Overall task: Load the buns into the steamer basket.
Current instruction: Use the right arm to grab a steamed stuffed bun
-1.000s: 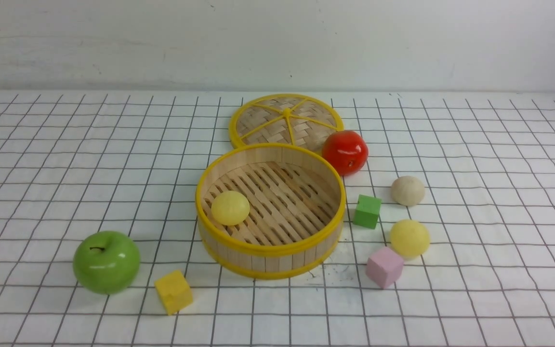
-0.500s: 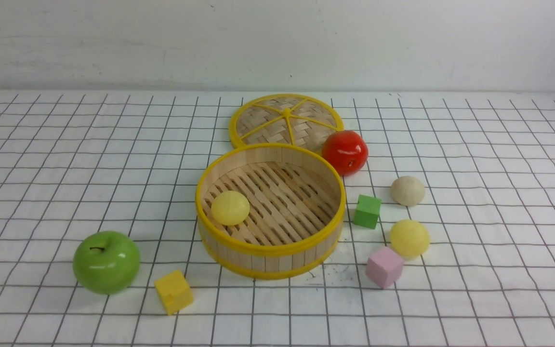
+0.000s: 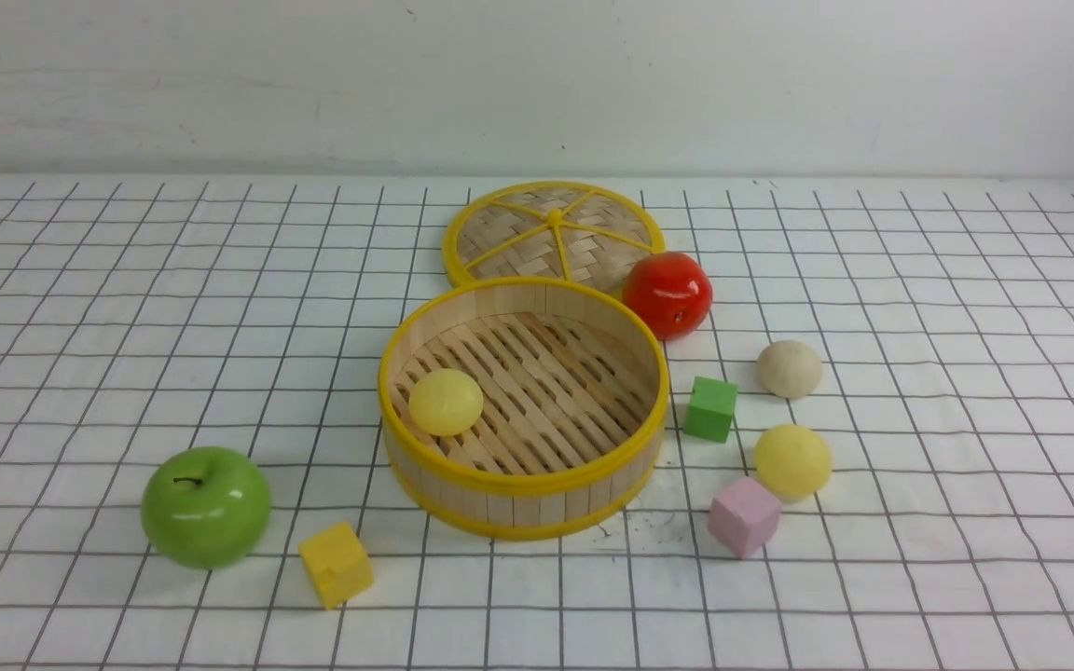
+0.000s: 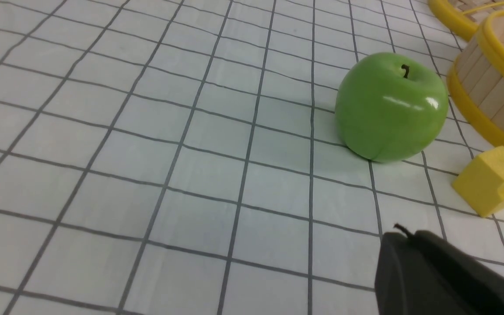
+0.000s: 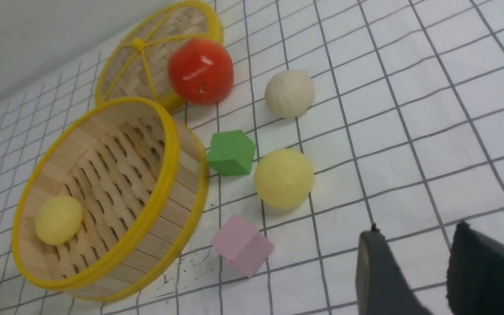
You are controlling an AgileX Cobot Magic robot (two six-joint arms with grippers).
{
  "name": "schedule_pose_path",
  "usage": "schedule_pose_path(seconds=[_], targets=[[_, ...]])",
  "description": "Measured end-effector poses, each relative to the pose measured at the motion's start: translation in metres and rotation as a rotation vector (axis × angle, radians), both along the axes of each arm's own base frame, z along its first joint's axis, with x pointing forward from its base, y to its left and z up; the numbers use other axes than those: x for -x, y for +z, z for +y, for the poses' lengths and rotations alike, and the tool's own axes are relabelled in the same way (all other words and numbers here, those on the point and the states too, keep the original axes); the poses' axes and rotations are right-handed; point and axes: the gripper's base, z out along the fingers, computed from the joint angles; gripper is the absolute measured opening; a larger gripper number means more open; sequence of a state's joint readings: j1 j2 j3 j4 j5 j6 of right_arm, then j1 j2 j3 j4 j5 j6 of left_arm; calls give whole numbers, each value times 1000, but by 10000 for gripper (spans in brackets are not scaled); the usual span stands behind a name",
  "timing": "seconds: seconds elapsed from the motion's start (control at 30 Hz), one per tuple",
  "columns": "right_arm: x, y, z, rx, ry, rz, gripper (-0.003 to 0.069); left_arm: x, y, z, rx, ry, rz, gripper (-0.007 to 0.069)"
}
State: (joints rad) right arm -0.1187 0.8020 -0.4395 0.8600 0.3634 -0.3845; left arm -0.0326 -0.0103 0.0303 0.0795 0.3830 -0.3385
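the steamer basket (image 3: 523, 485) stands upright near the middle of the white, grid-lined desk (image 3: 80, 326), with its slatted bottom open to view. the inside bun (image 3: 445, 401), pale yellow, rests on those slats close to the basket's left wall. the other two buns lie on the desk to the right of the basket: the loose yellow bun (image 3: 792, 460) nearer the robot, and the cream bun (image 3: 789, 368) farther back, apart from it. a green cube (image 3: 710, 408) sits just beside the basket's right wall, between the basket and these two buns, and a pink cube (image 3: 744, 515) lies just beside the loose yellow bun on its near-left side. a flat woven disc (image 3: 551, 233) with yellow spokes lies directly behind the basket, its near rim hidden by the basket's far wall, and a red apple (image 3: 667, 294) sits at the disc's right edge, seemingly touching its rim. to the left of the basket, well apart from the buns, are a green apple (image 3: 206, 506) and a yellow cube (image 3: 337, 563) near it. the right end effector (image 5: 416, 245) hovers over bare desk to the right of the loose yellow bun; its two dark fingers stand apart with nothing between them, and only a dark tip of it shows at the right edge of the front view. the left end effector (image 4: 403, 245) is closed and empty, low over the desk near the green apple and the yellow cube, touching neither.
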Motion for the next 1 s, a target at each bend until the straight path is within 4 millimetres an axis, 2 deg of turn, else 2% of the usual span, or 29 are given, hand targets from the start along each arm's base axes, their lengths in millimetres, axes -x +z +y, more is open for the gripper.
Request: schedule_pose_path(seconds=[0.2, 0.4, 0.53, 0.57, 0.63, 0.77, 0.9, 0.93, 0.97, 1.0], targets=[[-10, -10, 4, -43, 56, 73, 241, 0, 0, 0, 0, 0, 0, 3], [-36, -12, 15, -34, 277, 161, 241, 0, 0, 0, 0, 0, 0, 10], [-69, -4, 20, -23, 431, 189, 241, 0, 0, 0, 0, 0, 0, 15], [-71, -4, 20, -23, 435, 190, 241, 0, 0, 0, 0, 0, 0, 15], [-93, 1, 19, -24, 475, 198, 241, 0, 0, 0, 0, 0, 0, 18], [-123, 8, 20, 25, 523, 197, 242, 0, 0, 0, 0, 0, 0, 18], [-153, 15, 36, 152, 605, 227, 248, 0, 0, 0, 0, 0, 0, 20], [-154, 15, 36, 159, 603, 231, 248, 0, 0, 0, 0, 0, 0, 21], [-168, 14, 45, 201, 612, 273, 251, 0, 0, 0, 0, 0, 0, 23], [-171, 17, 45, 222, 613, 271, 251, 0, 0, 0, 0, 0, 0, 23]])
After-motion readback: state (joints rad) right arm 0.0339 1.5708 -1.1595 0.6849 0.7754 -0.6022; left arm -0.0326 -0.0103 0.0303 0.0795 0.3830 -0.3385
